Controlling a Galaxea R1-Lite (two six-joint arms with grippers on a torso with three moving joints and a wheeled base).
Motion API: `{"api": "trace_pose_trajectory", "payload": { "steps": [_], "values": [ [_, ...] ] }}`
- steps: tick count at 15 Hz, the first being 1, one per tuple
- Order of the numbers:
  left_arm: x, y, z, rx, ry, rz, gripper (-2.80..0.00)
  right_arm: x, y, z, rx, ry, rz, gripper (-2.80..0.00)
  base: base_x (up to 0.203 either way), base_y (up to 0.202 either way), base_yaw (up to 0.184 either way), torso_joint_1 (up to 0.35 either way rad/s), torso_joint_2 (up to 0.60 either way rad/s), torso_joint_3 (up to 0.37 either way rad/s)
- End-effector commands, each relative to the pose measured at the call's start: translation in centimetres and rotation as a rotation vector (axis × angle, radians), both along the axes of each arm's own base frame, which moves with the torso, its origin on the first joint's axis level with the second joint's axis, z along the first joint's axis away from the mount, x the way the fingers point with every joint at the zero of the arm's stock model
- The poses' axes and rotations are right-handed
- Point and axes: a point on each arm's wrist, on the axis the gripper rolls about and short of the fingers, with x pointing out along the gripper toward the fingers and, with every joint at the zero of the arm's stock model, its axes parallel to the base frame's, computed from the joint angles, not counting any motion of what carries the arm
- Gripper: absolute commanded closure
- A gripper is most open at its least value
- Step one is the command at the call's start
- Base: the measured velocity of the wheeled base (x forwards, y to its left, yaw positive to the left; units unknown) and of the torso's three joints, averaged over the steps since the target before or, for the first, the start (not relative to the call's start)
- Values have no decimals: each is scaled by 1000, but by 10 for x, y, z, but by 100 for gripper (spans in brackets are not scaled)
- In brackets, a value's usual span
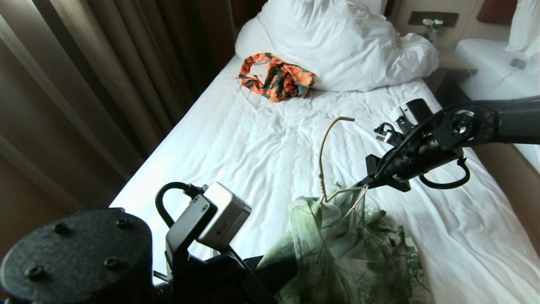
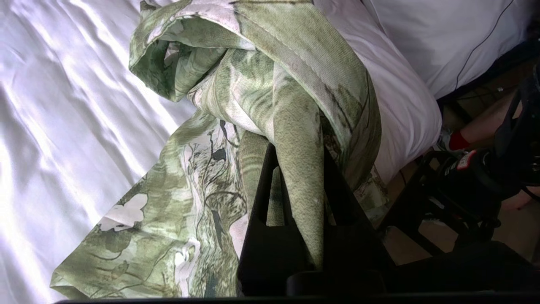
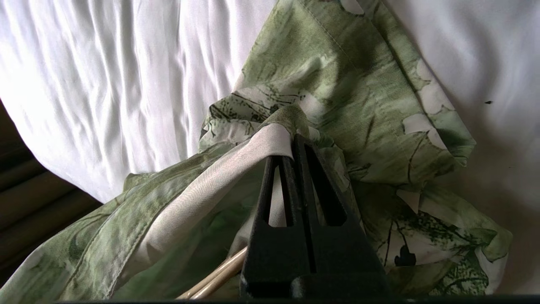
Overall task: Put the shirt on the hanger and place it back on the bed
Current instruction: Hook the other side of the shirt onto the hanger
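The right gripper (image 3: 295, 141) is pinching a pale fold of the light green short-sleeved shirt printed with white flowers and dark leaves (image 3: 363, 88), its 2 black fingers (image 3: 314, 185) pressed together on the cloth. Just beside those fingers, 2 thin cream wire strands of the clothes hanger (image 3: 213, 276) are showing under the fabric. In the head view that gripper (image 1: 366, 182) is meeting the shirt (image 1: 350, 249) right where the hanger's shoulder wires are spreading out, and the hanger (image 1: 322, 156) is standing upright with its curved hook rising above the cloth. I cannot tell whether the fingers are also clamping the wire itself.

The left gripper (image 2: 295, 147) is squeezing a twisted rope of the same shirt (image 2: 270, 84), the cloth running down between its 2 dark fingers (image 2: 263, 190), which are closed tight on it. The left arm is sitting low at the near edge of the head view, with a pale grey box-shaped camera on its wrist; its small label is too fine to read.

The shirt is hanging bunched between the 2 grippers over the near end of the bed with the wrinkled white sheet (image 1: 253, 139). Farther up the bed, a crumpled orange-and-dark-green garment (image 1: 276, 76) is lying against the heaped white duvet (image 1: 337, 42). Brown curtains (image 1: 84, 76) are hanging along the robot's left side. No readable writing is showing anywhere.
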Motion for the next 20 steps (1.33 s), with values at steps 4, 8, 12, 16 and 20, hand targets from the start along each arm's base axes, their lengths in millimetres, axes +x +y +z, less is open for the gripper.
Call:
{"api": "trace_pose_trajectory", "payload": {
  "steps": [4, 8, 12, 16, 20],
  "values": [
    [9, 0, -5, 29, -8, 29, 0, 1, -1, -1, 1, 2, 0, 0, 0, 0, 0, 0, 0, 0],
    [15, 2, -6, 48, -28, 44, 0, 0, -1, 0, 1, 4, -1, 0, 0, 0, 0, 0, 0, 0],
    [17, -1, -10, 65, -20, 43, 0, -3, -2, 8, 8, -16, 1, 0, 0, 0, 0, 0, 0, 0],
    [17, -2, -10, 67, -24, 42, 0, -14, -5, 24, 18, -39, 1, 0, 0, 0, 0, 0, 0, 0],
    [18, -5, 1, 33, -39, 38, 0, -29, -7, 46, 45, -90, 11, 0, 0, 0, 0, 0, 0, 0]
  ]
}}
